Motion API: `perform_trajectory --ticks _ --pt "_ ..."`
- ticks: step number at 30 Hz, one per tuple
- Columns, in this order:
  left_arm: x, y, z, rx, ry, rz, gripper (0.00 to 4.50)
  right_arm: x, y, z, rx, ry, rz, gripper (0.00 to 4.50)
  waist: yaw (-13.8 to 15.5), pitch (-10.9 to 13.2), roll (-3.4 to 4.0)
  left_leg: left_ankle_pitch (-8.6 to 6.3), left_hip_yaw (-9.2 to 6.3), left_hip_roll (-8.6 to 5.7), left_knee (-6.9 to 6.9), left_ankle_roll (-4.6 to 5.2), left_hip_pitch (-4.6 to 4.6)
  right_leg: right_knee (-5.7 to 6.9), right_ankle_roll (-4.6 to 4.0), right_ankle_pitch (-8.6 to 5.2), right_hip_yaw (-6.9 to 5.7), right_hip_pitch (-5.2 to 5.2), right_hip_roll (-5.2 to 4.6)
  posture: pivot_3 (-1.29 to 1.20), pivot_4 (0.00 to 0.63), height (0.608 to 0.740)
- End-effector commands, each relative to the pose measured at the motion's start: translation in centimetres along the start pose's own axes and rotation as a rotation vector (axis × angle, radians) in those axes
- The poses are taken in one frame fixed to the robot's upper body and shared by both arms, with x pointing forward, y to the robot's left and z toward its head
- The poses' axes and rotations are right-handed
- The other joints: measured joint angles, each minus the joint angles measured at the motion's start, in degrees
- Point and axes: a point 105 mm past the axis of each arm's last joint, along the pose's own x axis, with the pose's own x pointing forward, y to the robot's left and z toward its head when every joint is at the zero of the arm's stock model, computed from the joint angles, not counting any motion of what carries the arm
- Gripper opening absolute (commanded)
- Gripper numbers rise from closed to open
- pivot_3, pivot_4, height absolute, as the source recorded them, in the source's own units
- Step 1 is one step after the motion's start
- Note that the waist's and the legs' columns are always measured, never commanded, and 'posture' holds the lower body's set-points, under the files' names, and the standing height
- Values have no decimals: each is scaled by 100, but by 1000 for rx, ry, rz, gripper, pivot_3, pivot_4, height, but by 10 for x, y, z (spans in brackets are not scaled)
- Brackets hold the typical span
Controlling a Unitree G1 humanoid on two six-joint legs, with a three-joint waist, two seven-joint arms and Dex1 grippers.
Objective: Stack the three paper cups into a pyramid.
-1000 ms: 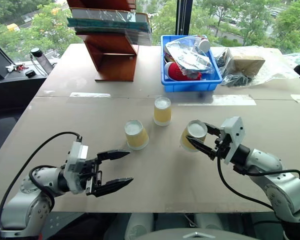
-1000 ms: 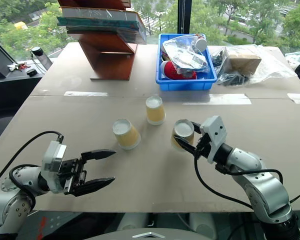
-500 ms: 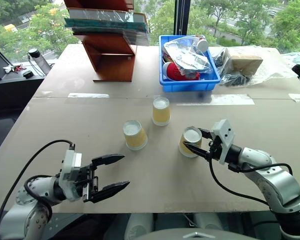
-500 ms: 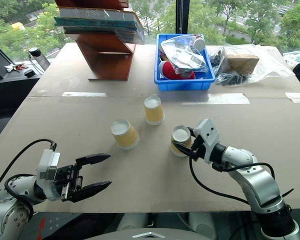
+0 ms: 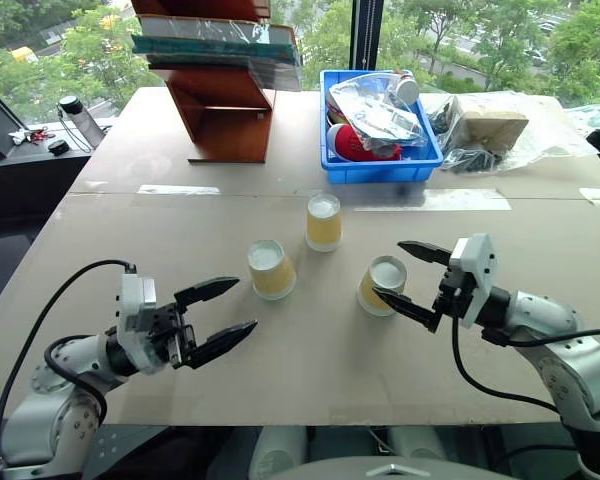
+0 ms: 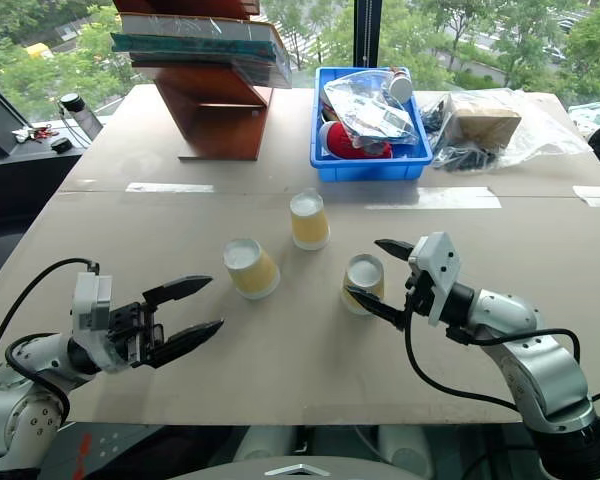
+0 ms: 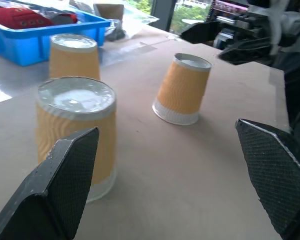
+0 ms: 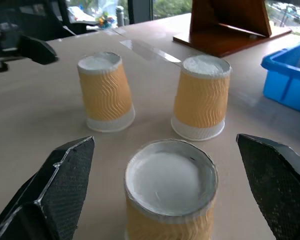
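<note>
Three yellow-tan ribbed paper cups, all upside down on tan desk (image 5: 130,250), mid-desk, unstacked: left cup (image 5: 271,269), rear cup (image 5: 324,222), right cup (image 5: 382,286). Right pincer (image 5: 403,272) observed open w/ fingers spread either side of right cup, not gripping. Left pincer (image 5: 223,314) open, empty, near front edge.

Desk (image 5: 180,240): tan top, tape strips across mid-line. Three paper cups (image 5: 324,222) (image 5: 271,269) (image 5: 382,285) upside down near centre, apart, unstacked. Far edge: wooden stand (image 5: 225,110), blue bin (image 5: 380,160) w/ bagged items, plastic-wrapped box (image 5: 492,128) twd far right corner.
</note>
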Motion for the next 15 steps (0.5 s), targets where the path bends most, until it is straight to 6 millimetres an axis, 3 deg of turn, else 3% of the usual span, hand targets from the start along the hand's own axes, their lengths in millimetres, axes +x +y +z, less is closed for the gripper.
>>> perform_trajectory --ticks 1,8,15 --pt "-2 7 6 35 -9 26 4500 -11 15 25 -61 -77 83 4471 -15 0 -2 0 1 0 0 0 0 0 0 0 1 0 0 0 150 740" --pt "-1 45 -1 94 53 164 4500 -32 33 37 -89 -48 164 4471 30 2 -5 0 -5 -6 1 0 0 1 0 0 -7 2 1 0 150 740" --pt "26 47 -3 118 54 52 4500 -45 38 31 -68 8 134 4471 39 3 -10 0 -2 -6 5 0 -4 -1 1 1 -3 2 -2 0 150 740"
